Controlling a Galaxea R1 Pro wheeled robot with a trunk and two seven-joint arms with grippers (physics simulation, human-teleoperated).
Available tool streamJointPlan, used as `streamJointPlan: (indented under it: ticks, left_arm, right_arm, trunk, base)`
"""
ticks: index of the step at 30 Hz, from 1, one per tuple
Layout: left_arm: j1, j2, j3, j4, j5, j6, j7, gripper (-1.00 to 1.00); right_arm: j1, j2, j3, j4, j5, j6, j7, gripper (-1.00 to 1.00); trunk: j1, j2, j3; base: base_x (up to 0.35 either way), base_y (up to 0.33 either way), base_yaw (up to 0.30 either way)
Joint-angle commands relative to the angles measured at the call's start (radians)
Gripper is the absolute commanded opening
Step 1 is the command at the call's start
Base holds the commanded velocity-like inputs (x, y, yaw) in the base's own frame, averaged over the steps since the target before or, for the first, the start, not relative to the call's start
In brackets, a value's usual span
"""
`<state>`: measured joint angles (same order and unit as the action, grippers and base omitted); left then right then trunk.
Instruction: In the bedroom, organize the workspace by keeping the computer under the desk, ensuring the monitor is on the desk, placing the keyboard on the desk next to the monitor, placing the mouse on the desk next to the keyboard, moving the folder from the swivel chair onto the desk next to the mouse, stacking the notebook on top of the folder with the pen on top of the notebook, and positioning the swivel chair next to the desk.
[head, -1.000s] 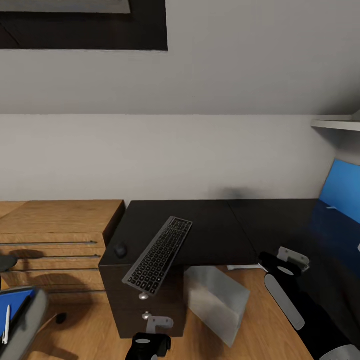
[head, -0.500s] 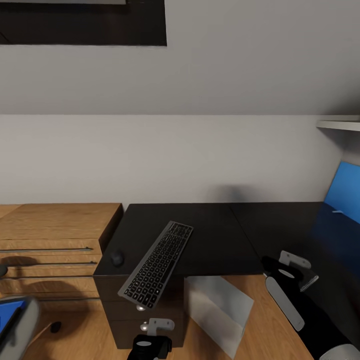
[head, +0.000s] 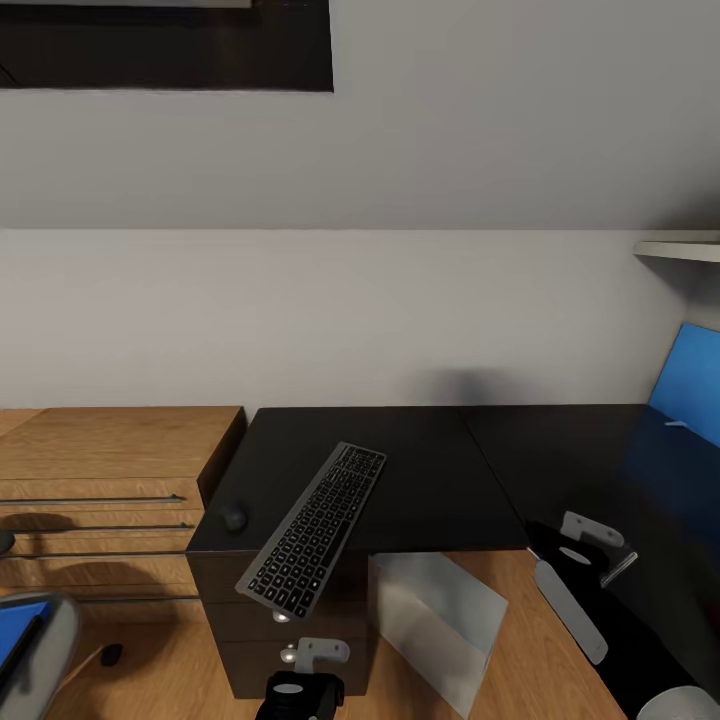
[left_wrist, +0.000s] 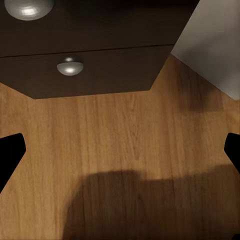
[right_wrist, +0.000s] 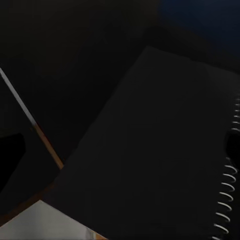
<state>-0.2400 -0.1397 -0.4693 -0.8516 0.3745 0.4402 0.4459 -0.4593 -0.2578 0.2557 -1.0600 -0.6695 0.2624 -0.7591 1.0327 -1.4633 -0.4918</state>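
Two grippers show near the bottom of the head view. The left gripper (head: 300, 690) hangs low over the wooden floor (left_wrist: 125, 150), just in front of the desk drawers (left_wrist: 85, 70). In the left wrist view its two dark fingers (left_wrist: 10, 155) sit far apart at the edges, wide open, with nothing between them. The right gripper (head: 590, 545) is over the near right part of the desk (head: 420, 450). Its fingers (right_wrist: 10, 155) also sit wide apart and hold nothing. Just below it lies a dark notebook (right_wrist: 160, 165) with a wire spine, flat on the desk.

A grey keyboard (head: 315, 525) lies slanted on the left part of the desk, and its near end sticks out past the desk edge. The small dark mouse (head: 235, 518) sits just left of it, close to the left edge. A grey computer box (head: 435, 615) stands on the floor under the desk. The blue monitor (head: 690, 395) shows at the far right. The chair (head: 35, 650) is at the near left with a blue folder (head: 15, 640) on its seat
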Motion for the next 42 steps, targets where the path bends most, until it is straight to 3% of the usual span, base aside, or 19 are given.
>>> streamJointPlan:
  ticks: [1,3,4,7,14,15,16,22,23,27,42]
  left_arm:
    - [-0.001,0.001,-0.004,-0.001,0.011,0.002,0.010,1.00]
    - [-0.001,0.001,-0.004,-0.001,0.011,0.003,0.010,1.00]
    - [-0.001,0.000,-0.009,0.013,0.010,0.002,0.009,1.00]
    - [-0.001,-0.007,-0.013,0.042,0.009,-0.022,0.008,1.00]
    - [-0.001,-0.019,-0.048,0.116,0.010,-0.072,0.008,1.00]
    - [-0.001,-0.032,-0.069,0.311,0.010,-0.264,0.004,1.00]
    - [-0.001,-0.035,-0.074,0.346,0.010,-0.309,0.002,1.00]
    - [-0.002,-0.035,-0.088,0.446,0.010,-0.395,-0.002,1.00]
    - [-0.002,-0.035,-0.088,0.471,0.010,-0.428,-0.002,1.00]
    - [-0.002,-0.035,-0.089,0.505,0.009,-0.517,-0.001,1.00]
    - [-0.002,-0.035,-0.090,0.511,0.009,-0.528,-0.001,1.00]
  right_arm:
    - [-0.003,-0.002,0.004,0.006,-0.004,0.005,-0.006,1.00]
    - [-0.008,-0.003,0.004,0.024,-0.004,0.001,-0.005,1.00]
    - [-0.045,-0.004,0.004,0.107,-0.004,-0.038,-0.004,1.00]
    - [-0.082,-0.004,0.004,0.189,-0.004,-0.076,-0.003,1.00]
    - [-0.093,-0.004,0.004,0.211,-0.004,-0.086,0.027,1.00]
    - [-0.094,-0.005,0.004,0.213,-0.004,-0.087,0.038,1.00]
    - [-0.094,-0.005,0.004,0.213,-0.004,-0.087,0.039,1.00]
    - [-0.094,-0.006,-0.004,0.213,-0.005,-0.087,0.040,1.00]
    - [-0.094,-0.010,-0.041,0.213,-0.007,-0.084,0.041,1.00]
    - [-0.094,-0.013,-0.111,0.213,-0.010,-0.080,0.042,1.00]
    - [-0.095,-0.028,-0.123,0.216,-0.012,-0.067,0.041,1.00]
  trunk:
    - [0.000,-0.001,-0.001]
    - [0.000,-0.001,-0.001]
    - [0.000,-0.001,-0.001]
    - [0.000,-0.001,-0.001]
    - [0.000,-0.001,-0.001]
    - [0.000,-0.001,-0.001]
    - [0.000,-0.001,-0.001]
    - [0.000,-0.001,-0.001]
    - [0.000,-0.001,-0.001]
    - [0.000,-0.001,-0.001]
    - [0.000,-0.001,-0.001]
  base:
    - [0.000,0.000,0.000]
    - [0.000,0.000,0.000]
    - [0.000,0.000,0.000]
    - [0.000,0.000,0.000]
    - [0.000,0.000,0.000]
    - [0.000,0.000,0.000]
    - [0.000,0.000,0.000]
    - [0.000,0.000,0.000]
    - [0.000,0.000,0.000]
    - [0.069,0.000,0.000]
    - [0.083,0.000,0.000]
